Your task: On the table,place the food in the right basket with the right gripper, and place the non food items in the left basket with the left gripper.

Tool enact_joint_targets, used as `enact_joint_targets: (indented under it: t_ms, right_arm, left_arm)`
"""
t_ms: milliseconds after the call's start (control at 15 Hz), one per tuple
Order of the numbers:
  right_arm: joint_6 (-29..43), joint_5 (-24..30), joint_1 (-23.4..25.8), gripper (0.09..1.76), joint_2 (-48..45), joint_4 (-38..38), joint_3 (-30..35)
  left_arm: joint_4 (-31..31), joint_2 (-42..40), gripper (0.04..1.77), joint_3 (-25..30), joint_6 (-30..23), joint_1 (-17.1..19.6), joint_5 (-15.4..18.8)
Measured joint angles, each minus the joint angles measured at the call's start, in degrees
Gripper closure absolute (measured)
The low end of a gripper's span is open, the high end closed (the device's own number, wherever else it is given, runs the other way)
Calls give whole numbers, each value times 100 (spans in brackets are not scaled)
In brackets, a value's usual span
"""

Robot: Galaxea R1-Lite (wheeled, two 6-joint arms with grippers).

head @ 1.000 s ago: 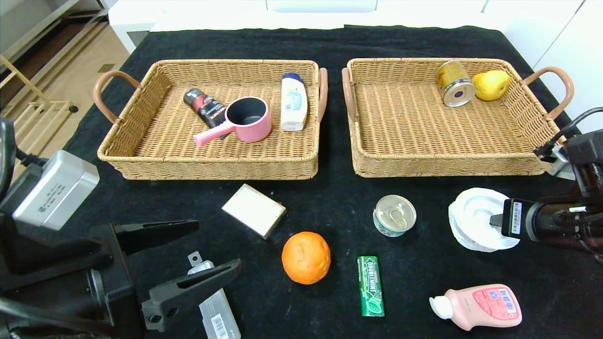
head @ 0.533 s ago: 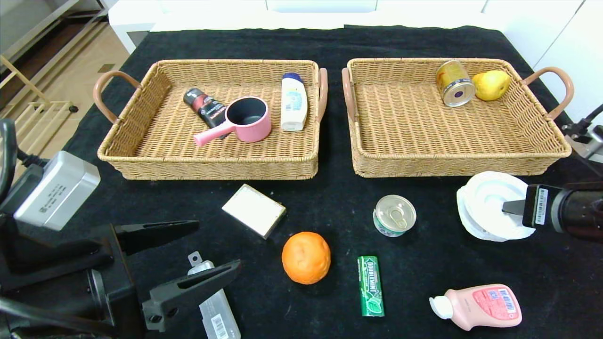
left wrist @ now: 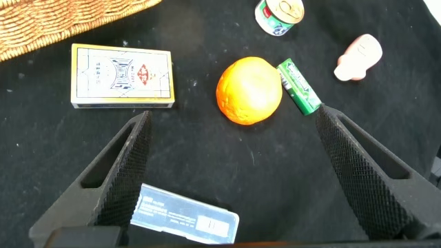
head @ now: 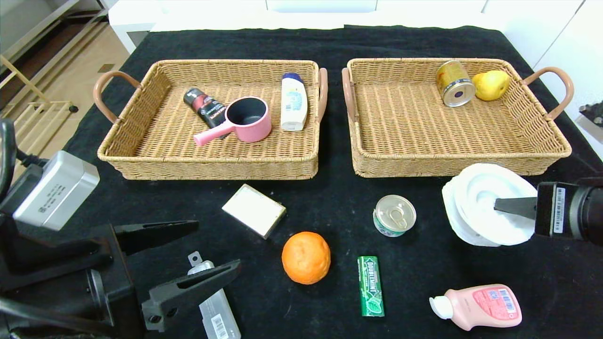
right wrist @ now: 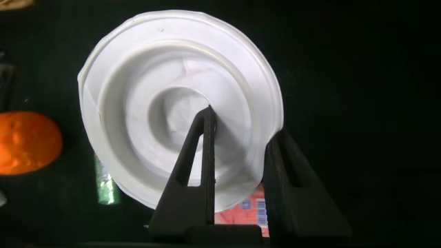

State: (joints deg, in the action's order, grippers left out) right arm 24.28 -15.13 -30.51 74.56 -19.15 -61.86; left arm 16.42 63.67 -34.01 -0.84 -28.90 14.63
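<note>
My right gripper (head: 500, 207) is shut on the rim of the white round tub (head: 480, 197) and holds it tilted above the table (head: 330, 197), in front of the right basket (head: 447, 165). In the right wrist view its fingers (right wrist: 200, 148) pinch the tub's edge (right wrist: 158, 89). My left gripper (head: 216, 247) is open and empty at the near left, over the translucent case (head: 214, 308). The beige box (head: 254, 210), orange (head: 306, 257), tin (head: 395, 215), gum pack (head: 370, 286) and pink bottle (head: 480, 306) lie on the cloth. The left basket (head: 141, 157) stands behind.
The left basket holds a black tube (head: 205, 107), a pink pot (head: 247, 120) and a white bottle (head: 293, 101). The right basket holds a gold can (head: 454, 84) and a yellow fruit (head: 491, 84). The table's right edge is near the right arm.
My right gripper has lifted the white tub off the cloth and carried it up and slightly back toward the right basket. The left arm has not moved.
</note>
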Motion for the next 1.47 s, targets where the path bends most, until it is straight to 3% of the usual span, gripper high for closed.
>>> enact_joint_targets:
  t_ms: [467, 867, 1067, 1467]
  right_arm:
    - [40, 13, -1362, 136, 5, -286, 41]
    - [168, 4, -2553, 136, 361, -282, 227]
    - [200, 0, -2850, 136, 601, -232, 279]
    - [187, -140, -2918, 136, 1086, 308, -73]
  left_arm:
    - [6, 63, 9, -11, -4, 13, -102]
    - [6, 319, 9, -96, -1, 24, -446]
    - [15, 385, 9, -121, -1, 24, -449]
    - [17, 388, 9, -154, 2, 85, -450]
